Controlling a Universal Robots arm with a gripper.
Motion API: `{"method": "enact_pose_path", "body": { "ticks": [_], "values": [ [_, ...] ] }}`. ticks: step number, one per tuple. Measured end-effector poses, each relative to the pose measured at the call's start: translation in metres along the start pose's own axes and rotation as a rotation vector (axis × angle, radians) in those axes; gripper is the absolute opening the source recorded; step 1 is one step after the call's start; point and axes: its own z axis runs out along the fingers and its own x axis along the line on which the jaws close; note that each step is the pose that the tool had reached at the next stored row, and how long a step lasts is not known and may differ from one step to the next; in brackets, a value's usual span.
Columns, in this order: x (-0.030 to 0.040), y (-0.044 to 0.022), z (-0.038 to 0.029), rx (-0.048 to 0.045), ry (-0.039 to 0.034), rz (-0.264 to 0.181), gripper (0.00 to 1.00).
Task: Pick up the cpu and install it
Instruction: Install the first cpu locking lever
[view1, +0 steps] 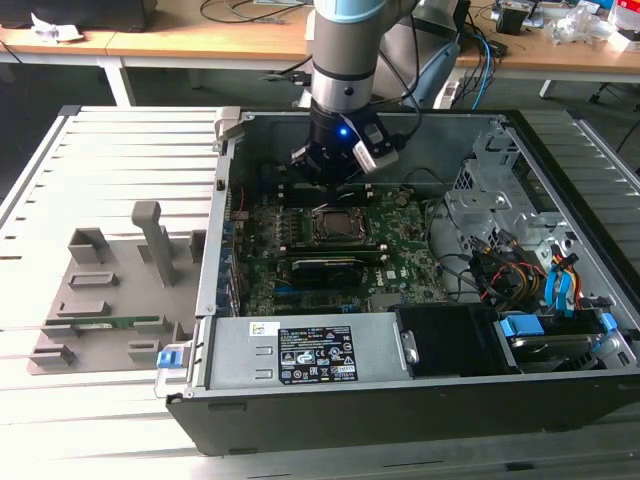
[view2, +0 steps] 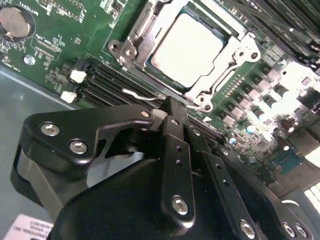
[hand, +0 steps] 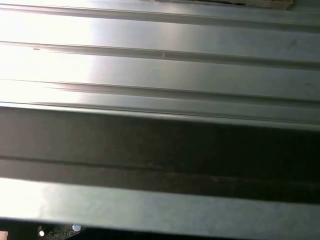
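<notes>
The cpu, a flat square chip with a pale silver top, lies seated in the socket frame on the green motherboard. A metal bracket rims its edges. In the exterior view the cpu sits mid-board inside the open computer case. My gripper hangs just beside the socket, over the black memory slots. Its black fingers are brought together at the tip with nothing held between them. A thin wire lever lies close to that tip. The exterior view has my gripper just behind the socket.
A grey fixture with a long green memory stick lies on the ribbed metal table at the exterior view's left. Inside the case are a power supply, a drive cage and coloured cables.
</notes>
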Motion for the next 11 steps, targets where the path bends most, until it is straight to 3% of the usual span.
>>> {"method": "enact_pose_path", "body": {
  "ticks": [6,11],
  "values": [
    [-0.0066,-0.0004,0.0055,0.0039,0.0011,-0.001,0.11],
    [-0.0162,-0.0011,0.0092,0.0084,0.0023,-0.002,0.11]
  ]
}}
